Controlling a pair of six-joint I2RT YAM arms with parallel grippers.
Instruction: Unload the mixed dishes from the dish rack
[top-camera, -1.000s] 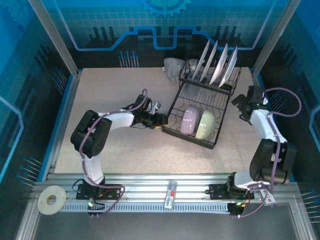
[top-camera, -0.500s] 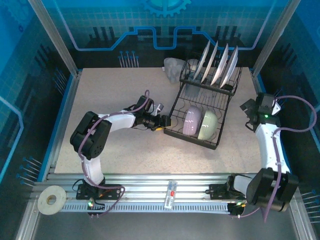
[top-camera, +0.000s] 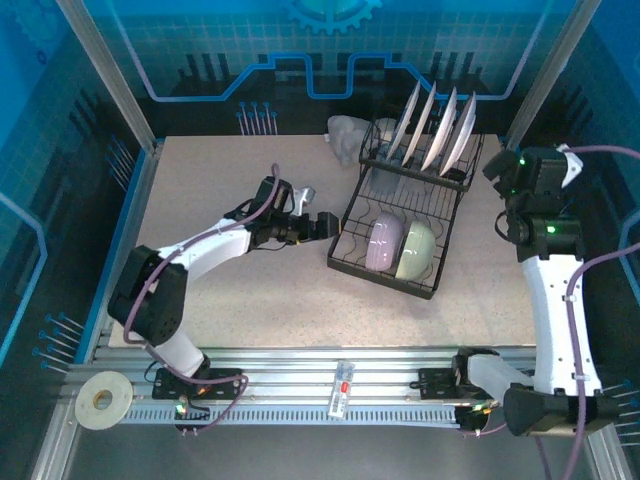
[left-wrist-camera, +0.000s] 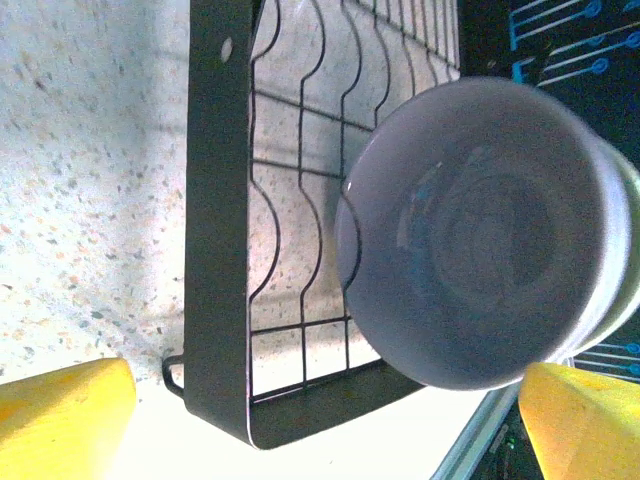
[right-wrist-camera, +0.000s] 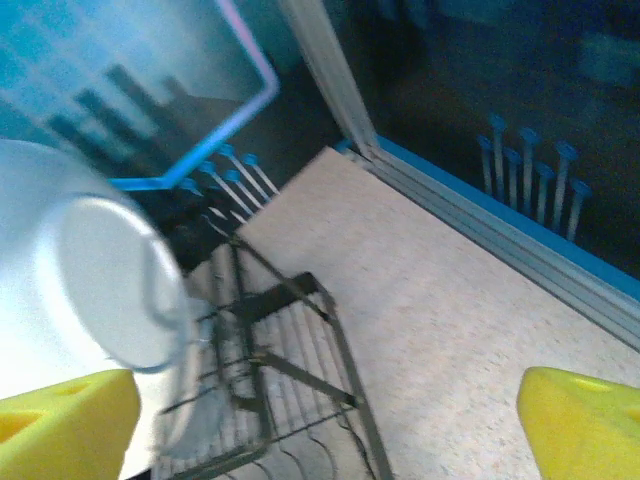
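We find the dish rack (top-camera: 378, 276) (left-wrist-camera: 215, 250) (right-wrist-camera: 300, 290) standing on the speckled worktop (top-camera: 230, 180), between the two sets of fingers and loaded. In its lower grid basket the lavender bowl (top-camera: 381, 243) (left-wrist-camera: 480, 230) stands on edge, and the pale green bowl (top-camera: 414, 250) leans right against it on the side away from the left fingers (top-camera: 322, 226) (left-wrist-camera: 60, 410). The left wrist view looks into the lavender bowl's hollow, so its open face turns toward those fingers. The rack's black end band lies between the fingers and the bowl.

Four plates (top-camera: 435, 130) (right-wrist-camera: 90, 260) stand upright in the curved slots of the raised tier, nearer the right fingers (top-camera: 492, 170) (right-wrist-camera: 60, 420). In the right wrist view one white plate face sits just ahead of one yellow finger, blurred. The clear plastic cups (top-camera: 348, 135) lie on the worktop just beyond the rack's far corner, well past the left fingers.

The left fingers are spread wide with nothing between them, low and just short of the rack's end band. The right fingers are also spread wide and grip nothing, near the plate tier but apart from it.

On the metal rails by the arm bases we see a roll of tape (top-camera: 103, 397) and a white tag (top-camera: 343, 388) with a red mark, its print too small to read.
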